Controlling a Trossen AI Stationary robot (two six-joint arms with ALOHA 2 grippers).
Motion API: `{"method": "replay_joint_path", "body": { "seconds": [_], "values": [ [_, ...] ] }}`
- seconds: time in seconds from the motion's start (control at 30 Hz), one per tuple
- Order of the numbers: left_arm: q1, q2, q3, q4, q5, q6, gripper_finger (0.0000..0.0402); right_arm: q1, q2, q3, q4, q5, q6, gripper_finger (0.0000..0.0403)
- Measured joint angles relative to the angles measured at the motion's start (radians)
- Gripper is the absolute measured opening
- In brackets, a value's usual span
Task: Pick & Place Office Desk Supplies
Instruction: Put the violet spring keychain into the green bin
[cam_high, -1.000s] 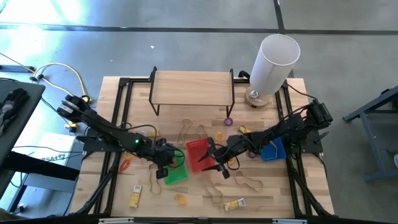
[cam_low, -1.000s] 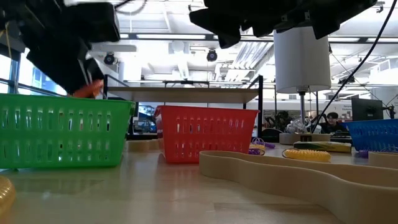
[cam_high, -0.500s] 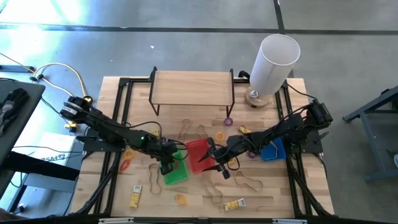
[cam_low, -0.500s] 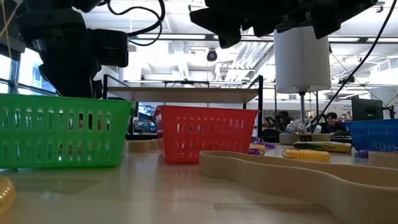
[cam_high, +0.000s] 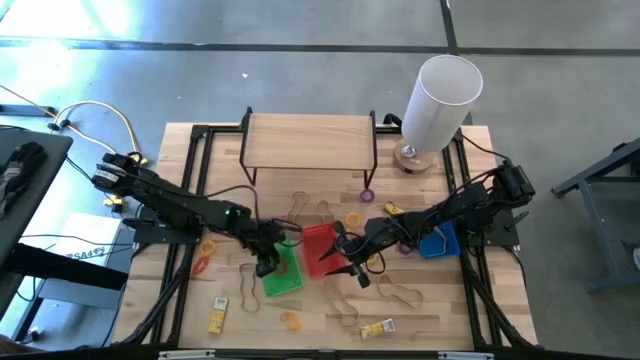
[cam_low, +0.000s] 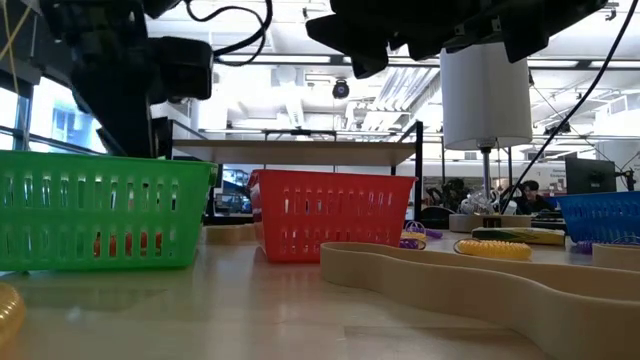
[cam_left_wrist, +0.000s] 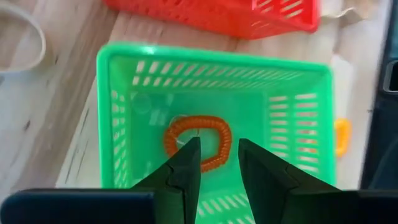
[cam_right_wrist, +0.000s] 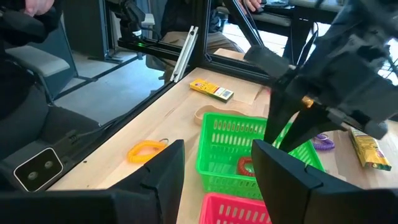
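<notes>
A green basket (cam_high: 282, 276) stands at the table's middle left, with a red basket (cam_high: 318, 246) to its right. An orange coiled ring (cam_left_wrist: 205, 121) lies flat on the green basket's floor and shows through the slats (cam_low: 128, 243). My left gripper (cam_left_wrist: 219, 142) hangs open just above that basket (cam_high: 266, 262), its fingertips over the ring and touching nothing. My right gripper (cam_high: 343, 258) hovers open by the red basket's right side, and nothing is between its fingers (cam_right_wrist: 217, 149).
A wooden shelf (cam_high: 308, 140) and a tall white cylinder (cam_high: 440, 95) stand at the back, and a blue basket (cam_high: 440, 243) at the right. Tan rubber bands (cam_high: 400, 292), yellow packets (cam_high: 377, 328) and small rings (cam_high: 290, 320) lie loose toward the near edge.
My left gripper has stayed over the green basket, rolled a little, and opened. The orange ring it held has dropped from the fingers and now lies on the basket's floor.
</notes>
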Motion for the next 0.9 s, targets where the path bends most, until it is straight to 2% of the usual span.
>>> {"method": "replay_joint_path", "body": {
  "seconds": [0.13, 0.33, 0.53, 0.7, 0.77, 0.9],
  "values": [
    [0.040, -0.051, 0.006, -0.058, 0.023, 0.035, 0.0104, 0.000, 0.000, 0.000, 0.000, 0.000, 0.000, 0.0174],
    [0.070, -0.125, 0.071, -0.300, 0.014, 0.038, 0.0104, 0.000, 0.000, 0.000, 0.000, 0.000, 0.000, 0.0174],
    [0.049, -0.131, 0.141, -0.546, -0.055, -0.006, 0.0104, 0.000, 0.000, 0.000, 0.000, 0.000, -0.005, 0.0174],
    [0.017, -0.131, 0.141, -0.684, -0.039, -0.049, 0.0104, 0.000, 0.000, 0.000, -0.001, 0.000, -0.008, 0.0174],
    [-0.002, -0.131, 0.138, -0.716, -0.046, -0.049, 0.0104, 0.000, 0.000, 0.000, -0.002, 0.000, -0.008, 0.0174],
    [-0.048, -0.131, 0.114, -0.730, -0.123, -0.021, 0.0104, 0.000, 0.000, 0.000, -0.007, 0.000, -0.008, 0.0174]
  ]
}}
